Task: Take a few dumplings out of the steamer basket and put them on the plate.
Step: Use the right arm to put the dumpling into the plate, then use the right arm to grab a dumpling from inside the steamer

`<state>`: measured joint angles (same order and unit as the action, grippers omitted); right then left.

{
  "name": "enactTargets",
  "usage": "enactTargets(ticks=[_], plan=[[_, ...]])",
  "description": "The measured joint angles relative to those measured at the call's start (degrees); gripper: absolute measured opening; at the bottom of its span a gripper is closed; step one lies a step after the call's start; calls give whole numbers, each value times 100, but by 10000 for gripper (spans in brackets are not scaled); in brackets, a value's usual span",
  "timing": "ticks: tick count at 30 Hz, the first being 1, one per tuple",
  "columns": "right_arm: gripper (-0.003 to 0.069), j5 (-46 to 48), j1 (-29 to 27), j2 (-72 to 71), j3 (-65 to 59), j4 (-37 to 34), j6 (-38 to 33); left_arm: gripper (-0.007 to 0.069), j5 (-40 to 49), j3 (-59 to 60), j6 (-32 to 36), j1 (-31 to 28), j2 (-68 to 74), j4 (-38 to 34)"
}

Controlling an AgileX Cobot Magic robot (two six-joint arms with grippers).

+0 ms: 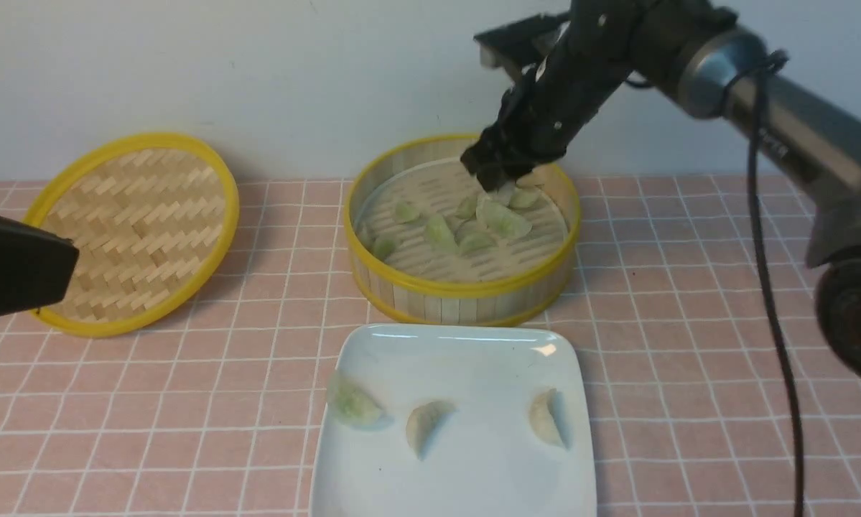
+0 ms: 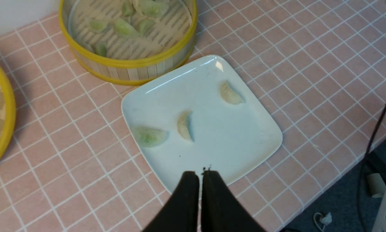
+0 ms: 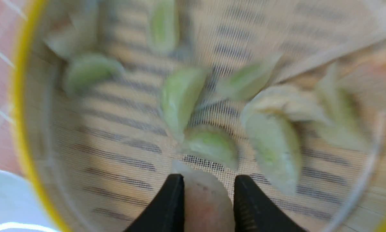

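Note:
The steamer basket [image 1: 466, 291] holds several pale green dumplings [image 1: 505, 219] on its slatted floor [image 3: 122, 129]. My right gripper [image 1: 502, 176] is inside the basket at its far side, shut on a pinkish-beige dumpling [image 3: 204, 199] held between its fingers [image 3: 172, 199]. The white plate [image 1: 459, 359] lies in front of the basket with three dumplings: a green one [image 1: 355, 403] and two beige ones [image 1: 424, 424]. My left gripper [image 2: 201, 175] is shut and empty, hovering high to the left of the plate.
The flat woven lid [image 1: 132, 230] with a yellow rim leans at the back left. A pink checked cloth [image 1: 689, 323] covers the table. A black cable [image 1: 775, 323] hangs from the right arm. The table edge and floor show in the left wrist view [image 2: 350, 196].

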<state>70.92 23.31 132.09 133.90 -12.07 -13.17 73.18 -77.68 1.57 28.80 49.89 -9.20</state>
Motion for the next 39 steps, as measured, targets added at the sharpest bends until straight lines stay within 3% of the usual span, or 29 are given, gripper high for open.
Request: enactTargets(ticks=[8,15,18,26,31,39], plan=[[179,8,296,-2030,-2995,-673,219,-6,0,0,-6,0,0,84],[181,-212,955,-1937,-4668,-625,271,-6,0,0,-1,0,0,210],[223,-497,1051,-1789,-4734,-619,275,-6,0,0,-1,0,0,233],[491,-828,1055,-1772,-4280,-253,269,-6,0,0,-1,0,0,255],[519,-1591,877,-1710,-3506,817,519,-6,0,0,-1,0,0,255],[521,-1731,111,-547,-1912,1062,544,-6,0,0,-5,0,0,255]])
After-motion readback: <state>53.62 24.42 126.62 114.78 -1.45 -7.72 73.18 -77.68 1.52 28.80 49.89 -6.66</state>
